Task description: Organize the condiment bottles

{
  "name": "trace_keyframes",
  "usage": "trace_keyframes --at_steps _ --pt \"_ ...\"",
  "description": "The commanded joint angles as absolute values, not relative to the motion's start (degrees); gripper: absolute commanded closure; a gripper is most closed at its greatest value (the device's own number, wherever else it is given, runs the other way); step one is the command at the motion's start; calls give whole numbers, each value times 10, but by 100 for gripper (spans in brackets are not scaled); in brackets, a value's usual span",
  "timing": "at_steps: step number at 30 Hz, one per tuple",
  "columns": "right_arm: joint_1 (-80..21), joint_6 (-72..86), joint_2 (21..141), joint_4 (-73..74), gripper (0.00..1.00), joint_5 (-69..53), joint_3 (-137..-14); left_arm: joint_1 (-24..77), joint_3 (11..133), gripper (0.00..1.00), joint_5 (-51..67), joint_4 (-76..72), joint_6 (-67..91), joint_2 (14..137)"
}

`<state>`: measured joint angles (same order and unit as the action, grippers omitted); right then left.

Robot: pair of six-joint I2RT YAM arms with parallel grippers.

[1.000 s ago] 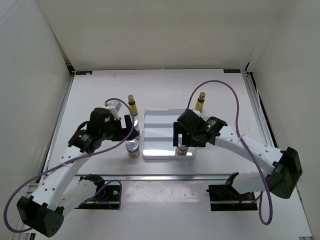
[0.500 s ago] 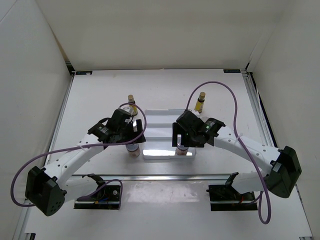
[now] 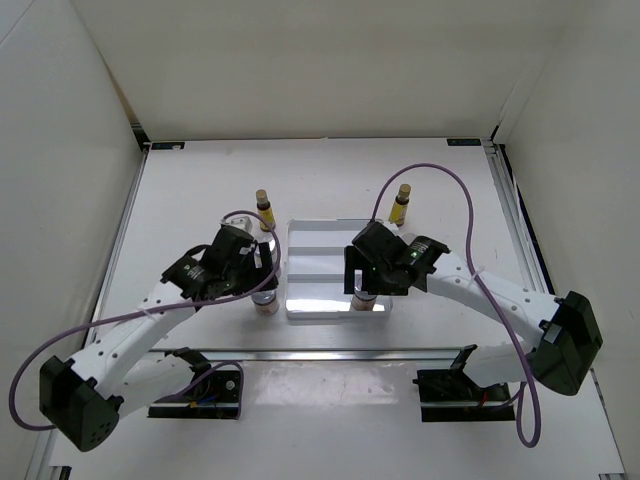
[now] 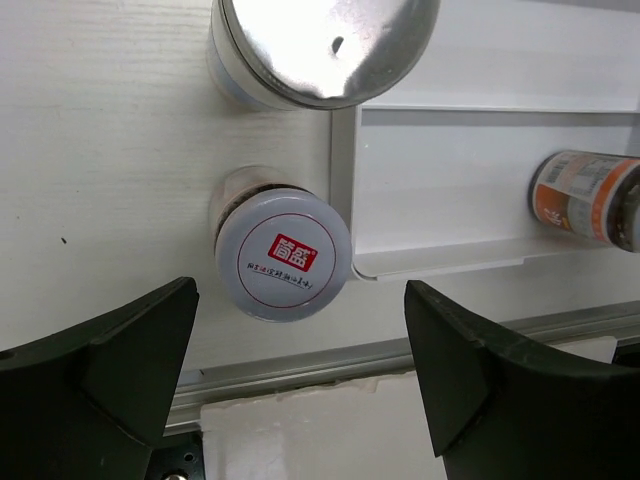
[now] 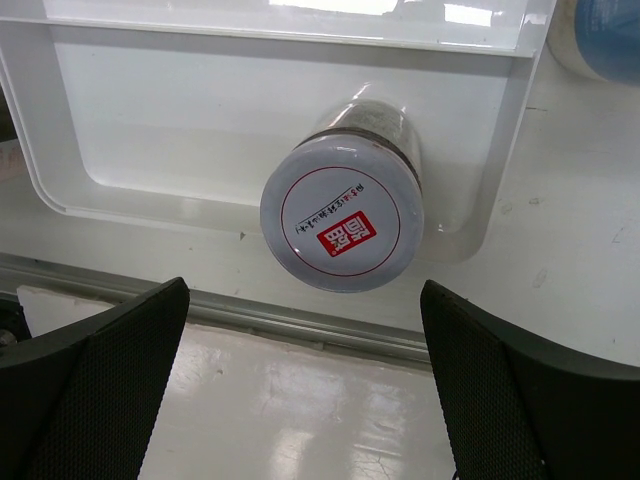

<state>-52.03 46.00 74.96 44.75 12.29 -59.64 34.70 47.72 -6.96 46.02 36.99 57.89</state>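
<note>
Left gripper (image 4: 300,290) spread, white table (image 3: 200,190), white walls (image 3: 300,70)

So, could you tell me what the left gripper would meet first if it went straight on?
Probably the red-marked lid of the short jar beside the corner of the tray; it lies centred between the open fingers of the left gripper. Depth is unclear.
</note>
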Motion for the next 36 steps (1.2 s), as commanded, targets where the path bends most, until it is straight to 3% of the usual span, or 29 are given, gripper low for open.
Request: trace_keyframes --at_steps 1,12,17,21,22,24,25,28,32,36 --pt "-521 460 751 436 0 127 -602 352 480 5 -98 468 372 540" --pt "-521 460 751 436 0 127 -602 357 455 2 -87 449 378 656" --pt "-521 460 751 436 0 127 -602 357 448 8 -87 418 378 674" --pt "-521 460 751 436 0 127 -602 357 454 24 -82 418 372 670" --pt "-521 460 751 436 0 127 -602 363 459 33 -82 418 372 663" --pt "-521 460 751 436 0 127 -602 368 466 41 -82 418 372 637" --pt "-521 460 751 436 0 127 -602 368 475 54 -82 424 372 628" --pt "-521 460 751 436 0 127 -602 381 505 74 -87 445 372 605" --pt "-521 460 751 436 0 127 -602 428 543 87 -98 456 394 605" --pt "-521 460 751 436 0 127 -602 486 571 89 -131 456 421 623"
